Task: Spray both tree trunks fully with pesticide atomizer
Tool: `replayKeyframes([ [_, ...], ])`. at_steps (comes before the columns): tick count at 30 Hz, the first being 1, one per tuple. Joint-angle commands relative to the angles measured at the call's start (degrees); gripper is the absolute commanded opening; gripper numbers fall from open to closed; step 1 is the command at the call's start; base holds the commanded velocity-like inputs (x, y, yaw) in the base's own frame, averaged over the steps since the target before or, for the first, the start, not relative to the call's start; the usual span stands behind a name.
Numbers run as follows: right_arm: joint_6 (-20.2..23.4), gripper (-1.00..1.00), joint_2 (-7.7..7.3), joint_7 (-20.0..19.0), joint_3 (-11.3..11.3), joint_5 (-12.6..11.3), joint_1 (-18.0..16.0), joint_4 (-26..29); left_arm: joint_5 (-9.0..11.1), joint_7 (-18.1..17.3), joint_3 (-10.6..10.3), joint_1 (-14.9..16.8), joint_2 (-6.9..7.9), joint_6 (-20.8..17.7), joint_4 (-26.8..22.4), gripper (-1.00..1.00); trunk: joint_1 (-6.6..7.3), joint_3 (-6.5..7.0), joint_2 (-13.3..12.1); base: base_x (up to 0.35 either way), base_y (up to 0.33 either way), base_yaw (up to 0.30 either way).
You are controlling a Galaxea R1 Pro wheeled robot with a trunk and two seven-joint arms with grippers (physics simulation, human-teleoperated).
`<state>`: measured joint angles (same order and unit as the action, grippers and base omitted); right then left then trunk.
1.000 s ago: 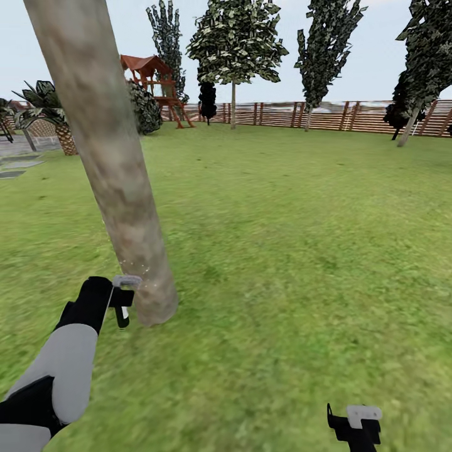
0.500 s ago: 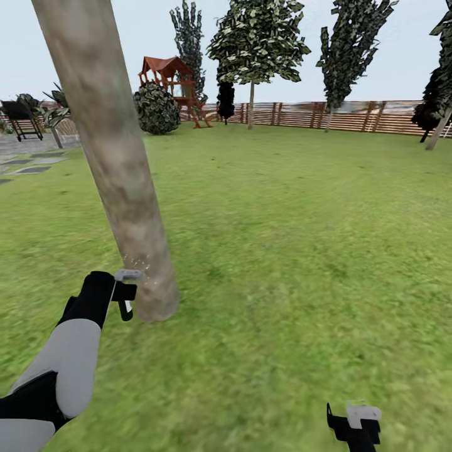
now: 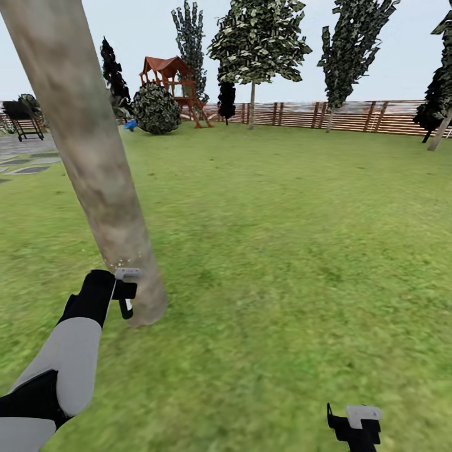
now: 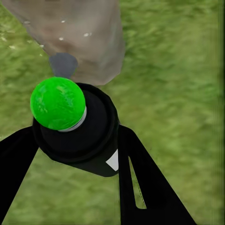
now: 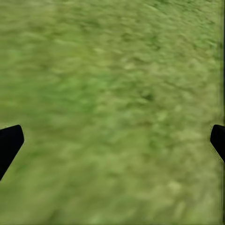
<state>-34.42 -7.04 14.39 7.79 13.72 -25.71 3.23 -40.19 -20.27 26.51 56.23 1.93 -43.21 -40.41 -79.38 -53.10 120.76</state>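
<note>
1. Grass lawn (image 3: 282, 251) spreads out beyond my grippers to a brown slat fence (image 3: 351, 116), with a red playhouse (image 3: 168, 78) far off.
2. Just ahead of my left gripper (image 3: 125, 300) rises the tree trunk (image 3: 88, 157), thick and rigid, with mottled bark; its base sits almost against my fingertips, with pale specks on the bark near them.
3. My left gripper (image 4: 77, 154) is clamped around the pesticide atomizer (image 4: 77, 136): a small dark bottle, its rounded cap showing green here. I judge it light, hard and smooth, so it could twist; the wide body below the cap is the place to hold.
4. My right gripper (image 3: 355, 424) hangs low over grass, well apart, jaws spread with nothing between.
</note>
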Motion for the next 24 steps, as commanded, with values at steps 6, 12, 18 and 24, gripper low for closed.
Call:
replayKeyframes([
  [6,-0.1,1.00,0.09,0.2,0.4,0.6,0.0,-0.1,-0.7,-0.6,0.3,-0.2,-0.02,-0.9,-3.0,-1.00,0.01,-0.05,0.0,0.000,-0.273,0.083],
  [12,-0.1,1.00,0.10,0.1,0.4,0.6,0.0,-0.1,-0.6,-0.6,0.3,-0.7,0.00,-0.9,-3.1,-1.00,0.01,-0.05,0.0,0.036,-0.273,0.269],
  [18,-0.1,1.00,0.10,0.1,0.4,0.6,0.0,-0.1,-0.6,-0.4,0.7,-1.0,1.58,-0.8,-3.1,-1.00,0.01,-0.05,0.0,0.180,-0.240,0.274],
  [24,-0.1,1.00,0.10,0.1,0.4,0.6,0.0,-0.1,-0.3,-0.4,0.4,-1.2,1.10,-0.8,-2.9,-1.00,0.01,-0.05,0.0,0.168,-0.239,0.069],
])
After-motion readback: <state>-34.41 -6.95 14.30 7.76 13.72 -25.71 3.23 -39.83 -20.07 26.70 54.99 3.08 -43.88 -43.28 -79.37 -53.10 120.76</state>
